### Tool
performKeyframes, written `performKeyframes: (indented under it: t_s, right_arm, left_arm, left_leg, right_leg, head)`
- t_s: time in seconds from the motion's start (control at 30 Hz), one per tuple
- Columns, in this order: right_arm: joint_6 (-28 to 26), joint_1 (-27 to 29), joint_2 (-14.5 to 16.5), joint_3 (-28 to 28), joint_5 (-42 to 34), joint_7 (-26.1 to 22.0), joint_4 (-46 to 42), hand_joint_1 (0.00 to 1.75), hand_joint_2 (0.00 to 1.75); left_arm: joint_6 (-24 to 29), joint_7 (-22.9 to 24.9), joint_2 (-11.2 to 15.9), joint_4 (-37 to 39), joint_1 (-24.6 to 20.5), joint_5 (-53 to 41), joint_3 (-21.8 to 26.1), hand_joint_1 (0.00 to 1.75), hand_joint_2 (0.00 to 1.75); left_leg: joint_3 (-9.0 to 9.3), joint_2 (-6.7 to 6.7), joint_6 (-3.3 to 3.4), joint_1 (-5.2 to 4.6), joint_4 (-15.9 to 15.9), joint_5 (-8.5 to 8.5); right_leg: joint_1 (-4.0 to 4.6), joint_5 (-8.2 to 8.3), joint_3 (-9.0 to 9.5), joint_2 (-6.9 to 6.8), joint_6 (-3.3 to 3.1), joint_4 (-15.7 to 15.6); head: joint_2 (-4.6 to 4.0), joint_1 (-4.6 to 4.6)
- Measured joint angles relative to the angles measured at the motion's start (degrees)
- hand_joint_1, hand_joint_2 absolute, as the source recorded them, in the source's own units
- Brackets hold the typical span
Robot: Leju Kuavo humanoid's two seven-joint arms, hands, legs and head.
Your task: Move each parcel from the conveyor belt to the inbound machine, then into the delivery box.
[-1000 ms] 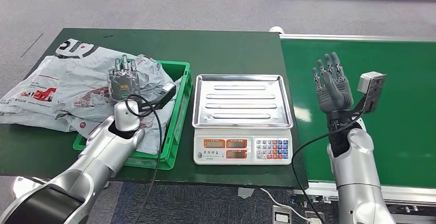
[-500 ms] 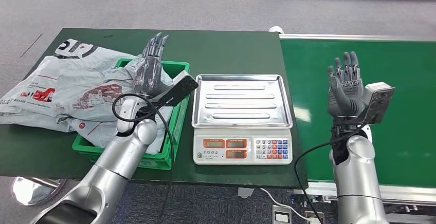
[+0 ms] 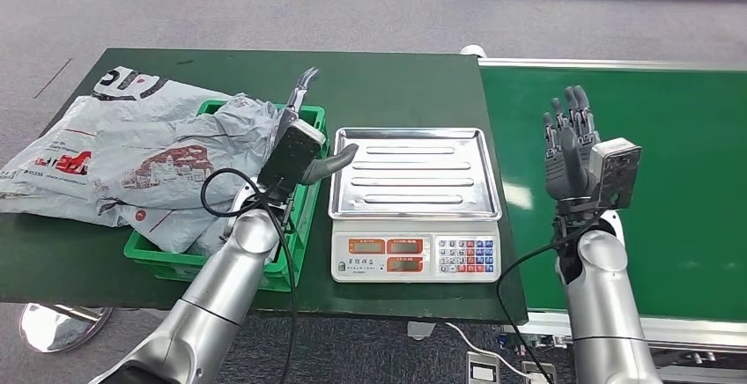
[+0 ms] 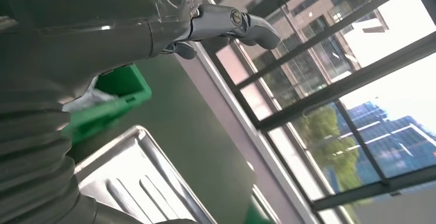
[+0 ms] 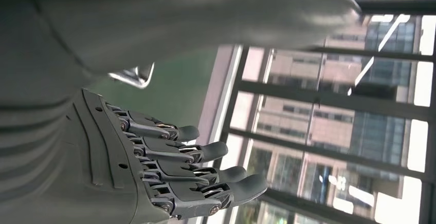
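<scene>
Several grey plastic parcels [image 3: 159, 164] lie heaped in and over the green crate [image 3: 299, 225] on the dark green table. My left hand [image 3: 304, 137] hangs above the crate's right rim, turned edge-on, its fingers apart and holding nothing; its thumb points toward the steel tray [image 3: 414, 173] of the scale. In the left wrist view the left hand [image 4: 77, 29] is above the tray [image 4: 133, 178] and the crate [image 4: 118, 88]. My right hand [image 3: 568, 142] is raised over the left edge of the green conveyor belt [image 3: 678, 190], fingers up and spread; the right wrist view shows the right hand [image 5: 154, 147] holding nothing.
The scale's body [image 3: 414, 256] with display and keypad faces the table's front edge. More parcels [image 3: 53, 159] spread across the table left of the crate. A black cable loops at my left wrist. Grey floor lies beyond the table.
My left hand has lifted off the parcels in the crate and swung right toward the scale, turning edge-on. My right hand has stayed raised, drifting a little right and then back left.
</scene>
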Motion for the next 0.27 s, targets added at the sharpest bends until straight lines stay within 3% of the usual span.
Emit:
performKeyframes:
  t_s: [0.27]
  right_arm:
    - [-4.95,2.24,-0.84,5.78,-0.86,-3.98,-1.31,0.00,1.75]
  left_arm:
    - [1.24,-4.91,-1.59,-1.59,2.27,10.36,-4.09,0.00,1.75]
  left_leg:
    - [-0.01,0.08,0.01,-0.01,-0.01,-0.08]
  right_leg:
    - [0.00,-0.01,-0.02,0.07,-0.01,0.00]
  head:
    - [0.00,0.00]
